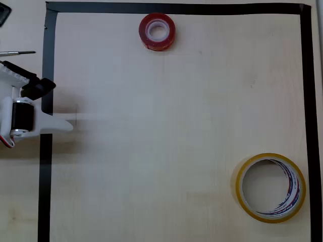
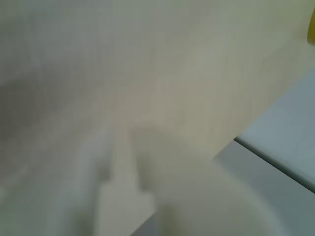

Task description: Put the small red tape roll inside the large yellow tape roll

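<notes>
Your gripper (image 1: 68, 123) sits at the left edge of the tabletop in the overhead view, its white fingers reaching just across the black tape border (image 1: 46, 75) into the marked area. It holds nothing. From above the fingers read as one pale wedge, and the wrist view is badly blurred, so you cannot tell whether the jaws are parted or closed, or whether there is any gap between the two pale fingers (image 2: 93, 167).

The small red tape roll (image 1: 157, 32) lies flat near the top edge of the bordered area, a little left of the middle, just below the border strip. It is well apart from your gripper.

The large yellow tape roll (image 1: 271, 187) lies flat near the bottom right corner, close to the right-hand border strip, with bare table inside its ring. The two rolls are well apart. A sliver of yellow (image 2: 311, 29) shows at the right edge of the wrist view.

A thin metal tool (image 1: 17, 52) lies outside the border near the top left corner.
</notes>
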Robot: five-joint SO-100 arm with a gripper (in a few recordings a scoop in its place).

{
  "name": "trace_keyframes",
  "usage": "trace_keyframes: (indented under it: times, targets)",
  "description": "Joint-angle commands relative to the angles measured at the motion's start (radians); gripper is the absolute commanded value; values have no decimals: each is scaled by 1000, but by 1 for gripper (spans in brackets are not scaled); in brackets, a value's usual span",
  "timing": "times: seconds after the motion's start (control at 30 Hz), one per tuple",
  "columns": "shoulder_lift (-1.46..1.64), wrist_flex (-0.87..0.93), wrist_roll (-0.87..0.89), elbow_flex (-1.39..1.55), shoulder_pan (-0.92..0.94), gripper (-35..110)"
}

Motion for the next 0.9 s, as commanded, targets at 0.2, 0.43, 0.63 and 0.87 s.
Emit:
trace_keyframes:
  times: [0.2, 0.43, 0.63, 0.87]
  targets:
    - [37, 133, 28, -155, -54, 3]
    - [-5, 118, 28, -244, -72, 6]
    - [-422, 35, -40, -529, -212, 11]
    - [-905, -58, -83, -821, -413, 13]
